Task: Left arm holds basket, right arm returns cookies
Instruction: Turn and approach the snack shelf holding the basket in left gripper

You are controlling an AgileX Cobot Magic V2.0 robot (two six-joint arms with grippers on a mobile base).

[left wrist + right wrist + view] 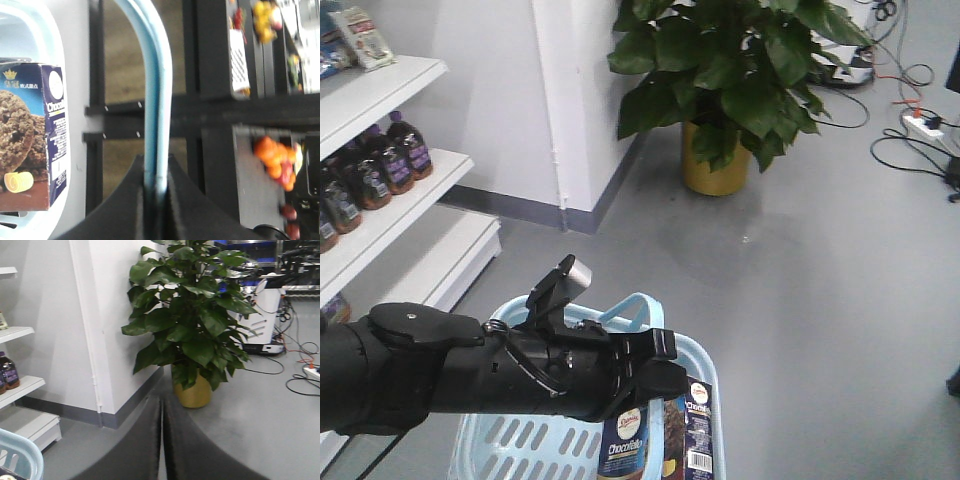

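The brown-and-navy cookies box [660, 440] stands inside the light blue slotted basket [520, 440].

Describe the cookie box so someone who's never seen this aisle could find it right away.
From the white shelving on the front view's left, drop to the light blue basket the left gripper holds by its handle. The cookie box stands in the basket's right end: dark brown and navy cardboard with a round white logo and barcode, unlike the shelf's dark bottles.
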